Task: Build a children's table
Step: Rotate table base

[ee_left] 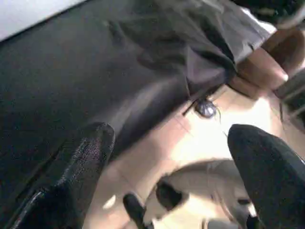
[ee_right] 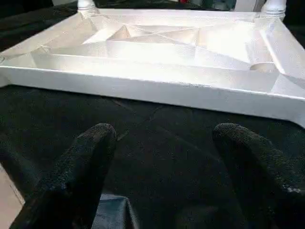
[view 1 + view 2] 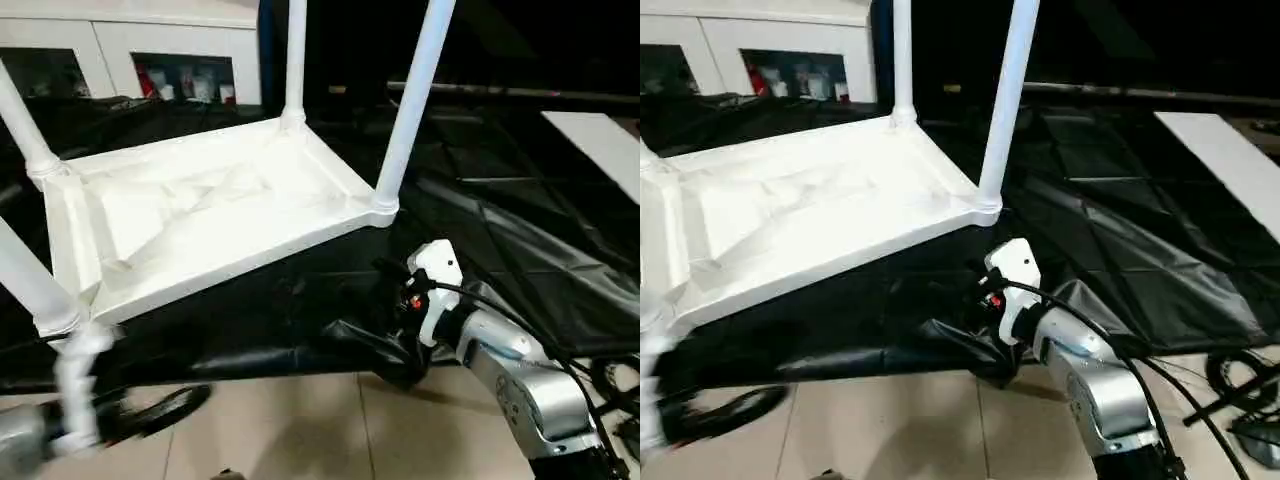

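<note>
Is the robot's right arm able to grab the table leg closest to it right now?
Probably yes. The right gripper is open, low over the black sheet in front of the tabletop. The near leg stands upright at that corner, and nothing sits between them.

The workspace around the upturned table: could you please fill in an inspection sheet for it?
Surface: black sheet over tiled floor.
Job's things: table top lies underside up; four legs stand in the corner sockets, e.g. leg.
Clutter: white flat board on the sheet at far right.
Grippers: left gripper open, empty; right gripper open, empty, short of the top's edge.
Cables: black cable along right forearm; more at floor.
Surroundings: white cabinet behind.
</note>
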